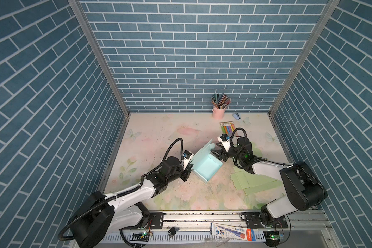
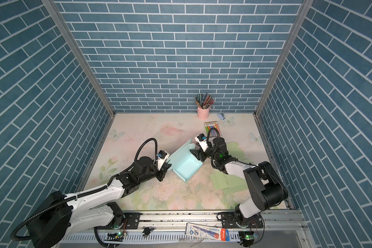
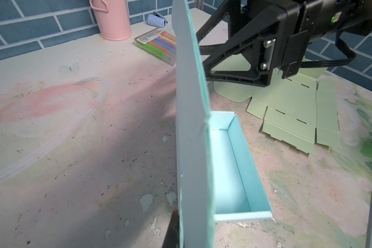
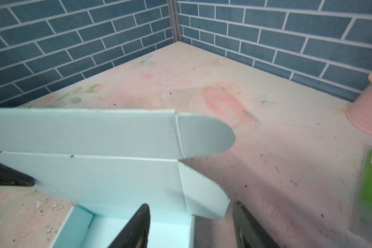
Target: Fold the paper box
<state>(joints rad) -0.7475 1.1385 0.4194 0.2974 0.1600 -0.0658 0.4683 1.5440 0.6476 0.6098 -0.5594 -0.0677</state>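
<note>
Closing the lid [image 1: 203,150] is our step, we judge: our left gripper [image 1: 189,168] is clamped on the raised lid, and the box [image 1: 206,167] lies between both grippers. Our right gripper [image 4: 191,227] stands open and empty — the side flap [image 4: 202,193] is just ahead of its jaws — so next we fold that flap inward.

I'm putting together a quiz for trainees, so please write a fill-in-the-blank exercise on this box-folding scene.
1. The left hand pinches the blue paper box by its raised ____.
2. The right hand has its jaws ____.
3. The pencils stand in a ____ bucket.
4. The flat unfolded sheet is ____.
Missing words: lid, open, pink, green.
</note>
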